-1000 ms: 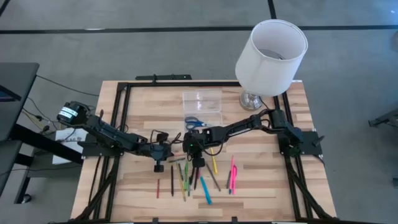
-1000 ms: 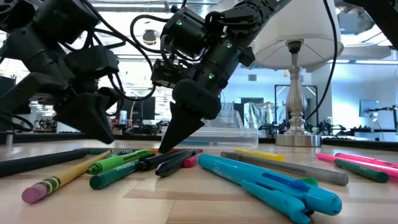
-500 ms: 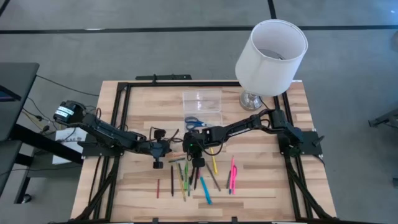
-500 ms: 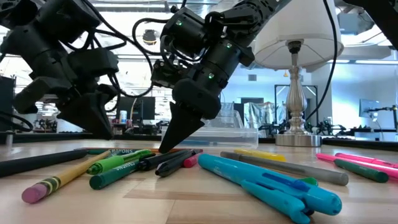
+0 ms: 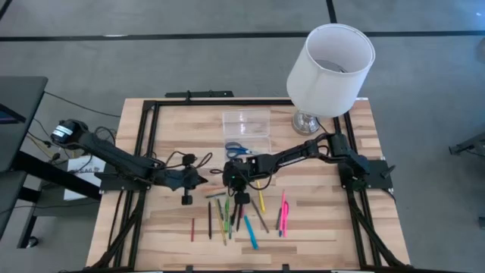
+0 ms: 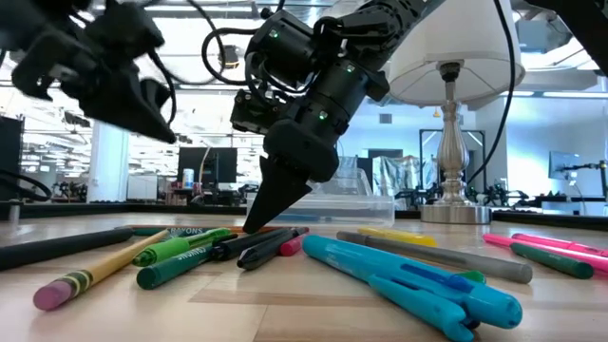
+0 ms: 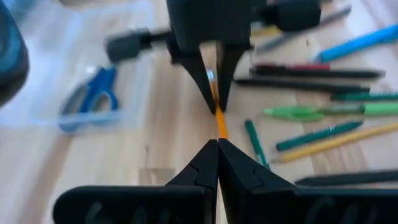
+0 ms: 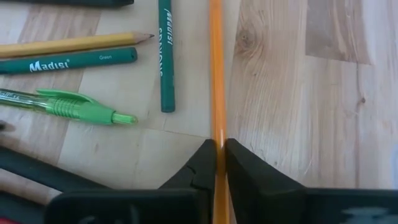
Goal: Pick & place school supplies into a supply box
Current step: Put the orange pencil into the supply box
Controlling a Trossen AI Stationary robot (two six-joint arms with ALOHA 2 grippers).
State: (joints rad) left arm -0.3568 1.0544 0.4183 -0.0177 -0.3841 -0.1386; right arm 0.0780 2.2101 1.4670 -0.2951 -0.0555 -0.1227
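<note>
Here the right gripper [image 8: 219, 149] stands tip-down on the desk [image 5: 318, 220] among the spread pens and pencils, its fingers pinched on a thin orange pencil [image 8: 216, 74] that lies flat on the wood. The left gripper [image 7: 217, 149] hangs just off to that arm's side, fingers pressed together on nothing. The clear supply box [image 5: 246, 123] sits behind them near the lamp [image 5: 331, 68], with blue-handled scissors [image 5: 237, 149] at its near edge. Pink markers [image 5: 283, 214] lie apart toward the right arm's side.
</note>
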